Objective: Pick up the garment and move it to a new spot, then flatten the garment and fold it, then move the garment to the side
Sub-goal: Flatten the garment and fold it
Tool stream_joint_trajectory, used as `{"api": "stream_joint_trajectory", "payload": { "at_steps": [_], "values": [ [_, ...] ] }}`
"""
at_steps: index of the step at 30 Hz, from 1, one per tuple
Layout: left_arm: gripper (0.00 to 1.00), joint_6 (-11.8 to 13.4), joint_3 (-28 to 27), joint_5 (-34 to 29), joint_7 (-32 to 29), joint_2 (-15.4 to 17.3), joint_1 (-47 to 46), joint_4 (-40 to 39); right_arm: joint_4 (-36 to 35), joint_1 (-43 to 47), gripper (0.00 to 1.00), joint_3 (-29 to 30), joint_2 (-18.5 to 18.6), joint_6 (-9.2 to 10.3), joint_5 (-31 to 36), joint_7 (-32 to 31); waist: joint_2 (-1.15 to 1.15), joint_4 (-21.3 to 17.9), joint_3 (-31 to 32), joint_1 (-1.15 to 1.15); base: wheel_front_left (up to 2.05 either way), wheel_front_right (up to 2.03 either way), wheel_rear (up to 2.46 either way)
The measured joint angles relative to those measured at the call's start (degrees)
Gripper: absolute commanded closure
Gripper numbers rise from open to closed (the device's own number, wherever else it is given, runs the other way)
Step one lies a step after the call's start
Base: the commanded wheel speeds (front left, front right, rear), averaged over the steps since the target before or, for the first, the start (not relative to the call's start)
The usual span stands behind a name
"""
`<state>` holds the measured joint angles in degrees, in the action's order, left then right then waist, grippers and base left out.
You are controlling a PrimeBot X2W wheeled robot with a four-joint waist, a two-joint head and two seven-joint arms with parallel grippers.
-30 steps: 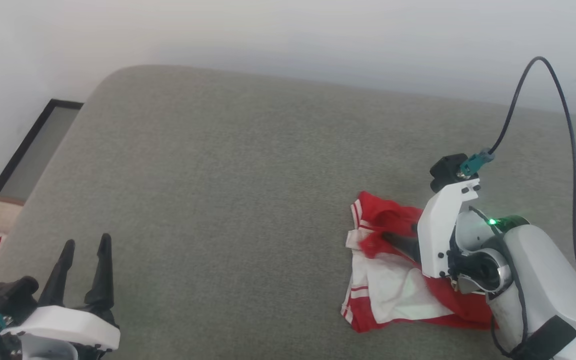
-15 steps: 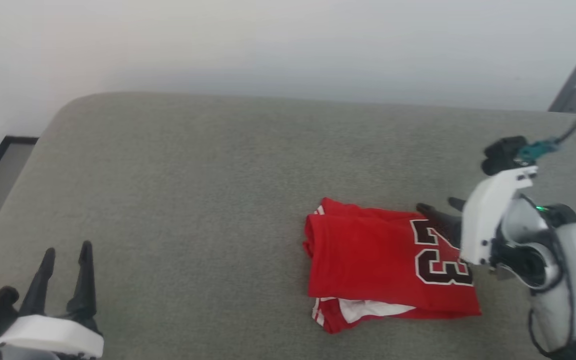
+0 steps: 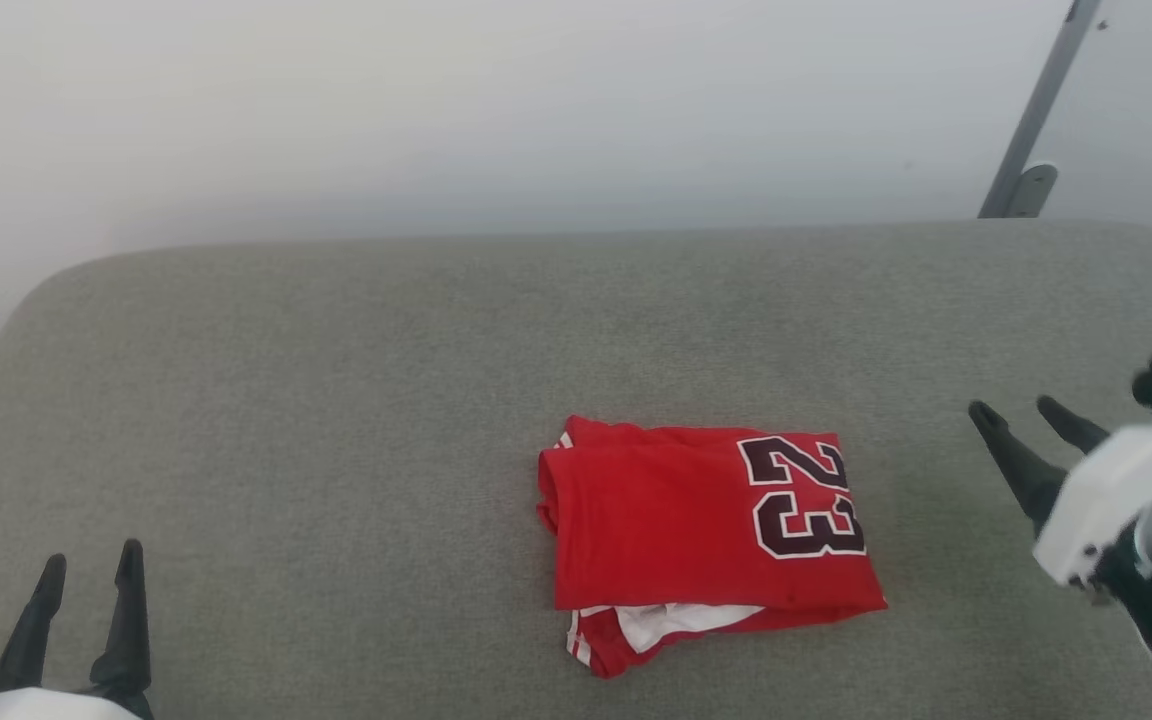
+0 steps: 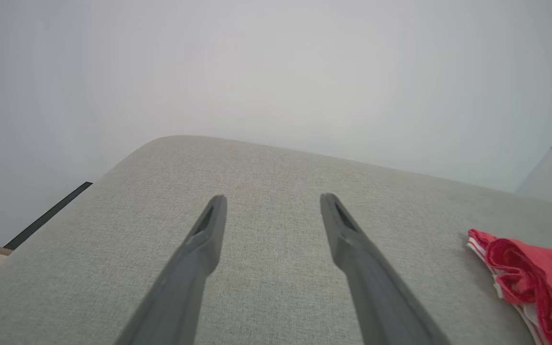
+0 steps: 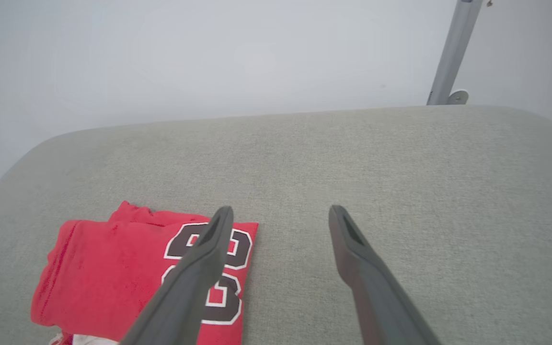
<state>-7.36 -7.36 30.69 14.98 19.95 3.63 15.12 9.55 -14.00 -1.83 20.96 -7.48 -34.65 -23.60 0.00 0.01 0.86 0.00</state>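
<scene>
The garment [image 3: 706, 540] lies folded at the centre of the grey cushion [image 3: 336, 400]. The right end effector [image 3: 1011, 406] at three o'clock and the left end effector [image 3: 93, 555] at eight o'clock stand wide and empty, likely to spare the fold.

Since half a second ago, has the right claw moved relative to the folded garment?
Yes. The right claw has drawn back rightward: earlier its tips overlapped the garment at the "23" edge; now bare cushion lies between them.
</scene>
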Motion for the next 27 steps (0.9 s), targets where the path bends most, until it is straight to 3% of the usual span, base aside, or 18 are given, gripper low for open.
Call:
{"api": "stream_joint_trajectory", "payload": {
  "at_steps": [8, 14, 27],
  "values": [
    [0.00, 0.0, -0.9, 0.1, 0.0, 0.3, 1.8, -0.6, 2.4, 6.3, 0.00, 0.0, 1.5, 0.00, 1.1, 13.3, 0.00, -1.0, 1.1, 0.00, 0.00, 0.00, 0.00],
    [0.00, 0.0, -0.9, -0.2, 0.0, 0.4, 2.2, -1.3, 4.8, 8.5, 0.00, -0.5, 2.0, 0.00, 1.1, 20.1, 0.00, -0.5, 1.8, 0.00, 0.00, 0.00, 0.00],
    [0.00, 0.0, 1.0, -1.5, 0.0, 1.5, 3.1, -1.6, 6.5, 10.3, 0.00, -1.6, 1.2, -0.01, 0.2, 23.3, 0.00, 1.2, 2.6, 0.00, 0.00, 0.00, 0.00]
  ]
}}
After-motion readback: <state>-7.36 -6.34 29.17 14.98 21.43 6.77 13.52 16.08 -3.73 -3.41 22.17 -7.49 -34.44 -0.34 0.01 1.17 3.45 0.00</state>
